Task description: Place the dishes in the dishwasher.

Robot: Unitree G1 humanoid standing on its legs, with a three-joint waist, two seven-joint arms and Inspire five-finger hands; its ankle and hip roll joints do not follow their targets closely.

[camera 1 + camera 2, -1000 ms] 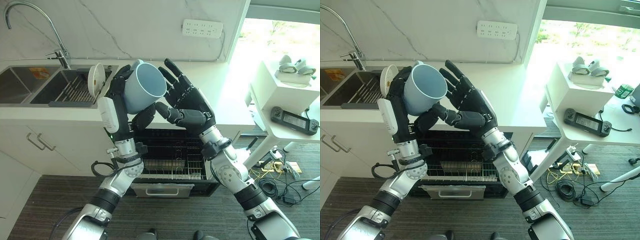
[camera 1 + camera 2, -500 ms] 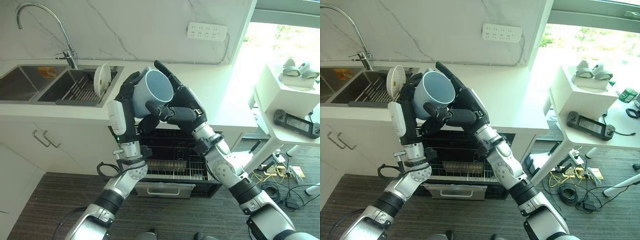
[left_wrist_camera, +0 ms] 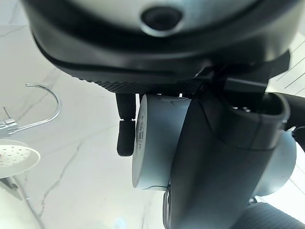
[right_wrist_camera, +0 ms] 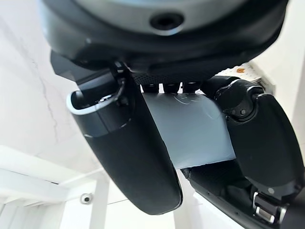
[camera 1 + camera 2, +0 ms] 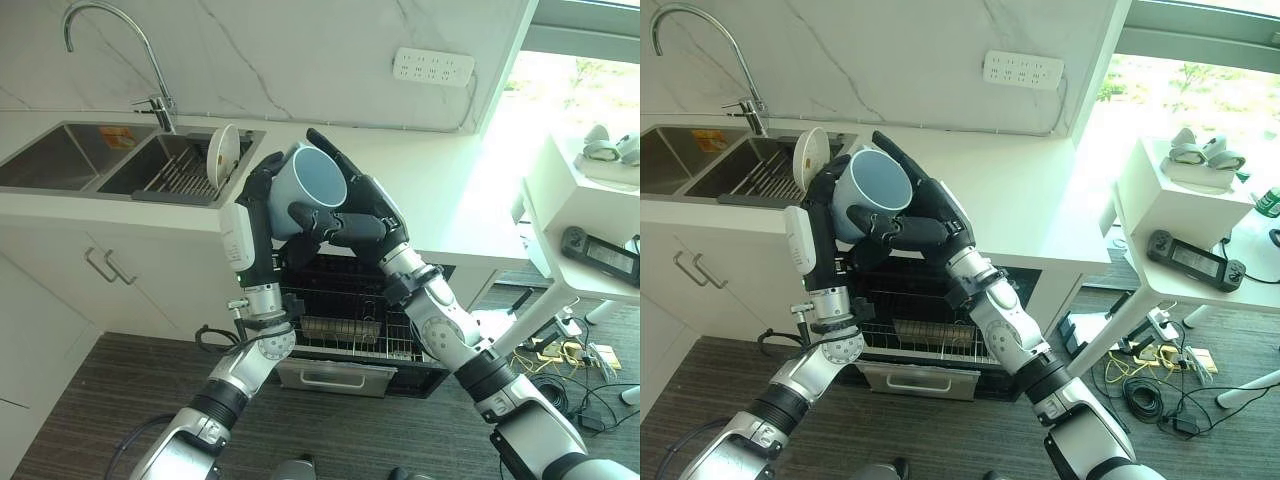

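Mug (image 5: 305, 187) held up above the counter (image 5: 440, 200), now between both hands: left hand (image 5: 258, 195) curled round its far-left side, right hand (image 5: 352, 215) still open but newly brought round its rim and right side where a second ago its fingers stood spread beside it. Looks like a handover to the right hand before lowering into the open dishwasher rack (image 5: 350, 320) just below. Plate (image 5: 222, 157) upright in the sink rack (image 5: 175, 180) to the left, tap (image 5: 110, 50) beyond; counter edge between mug and rack to be cleared.
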